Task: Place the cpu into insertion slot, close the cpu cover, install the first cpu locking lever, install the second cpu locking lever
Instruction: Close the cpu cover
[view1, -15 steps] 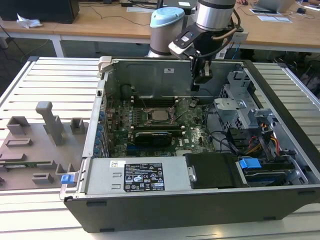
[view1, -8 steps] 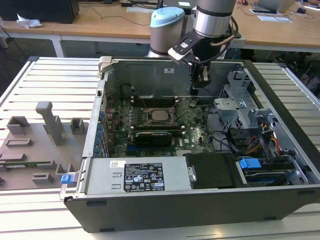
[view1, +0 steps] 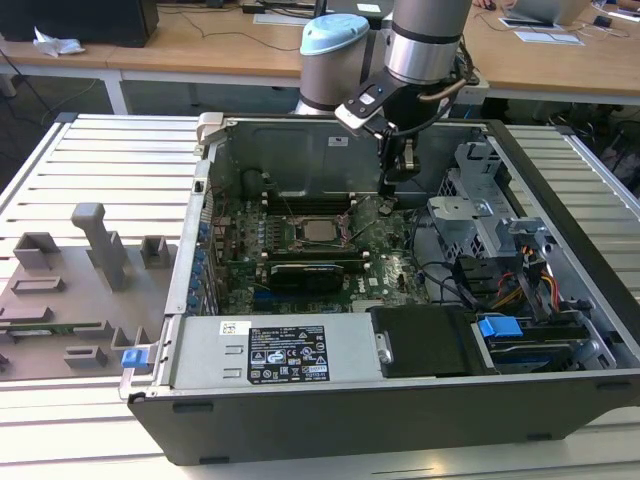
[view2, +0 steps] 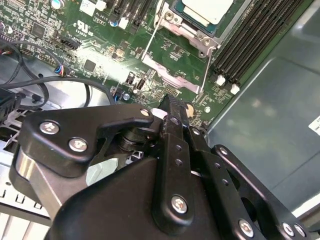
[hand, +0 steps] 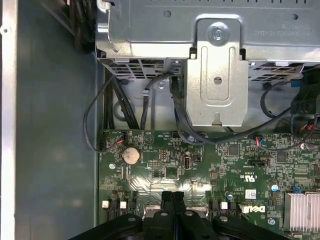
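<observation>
The cpu (view1: 320, 230) lies in the insertion slot (view1: 300, 237) in the middle of the motherboard, and its silvery top (view2: 206, 10) is uncovered. At the slot's edge nearest the gripper, the cpu cover (view2: 170, 75) appears as a silvery strip that seems tilted up. Thin wire levers (view2: 204, 70) run beside the strip. My gripper (view1: 398, 175) hangs inside the case, above the board and toward the exterior view's right of the slot. In both wrist views its black fingers (hand: 166, 200) are pressed together with nothing between them, so the gripper (view2: 170, 102) is shut.
Long black memory slots (view2: 255, 45) flank the socket. A metal drive cage (view1: 480, 215) with cables (hand: 145, 95) stands close to the gripper at the exterior view's right. The power supply (view1: 270, 350) lines the front. A grey fixture tray (view1: 80, 290) lies outside the case.
</observation>
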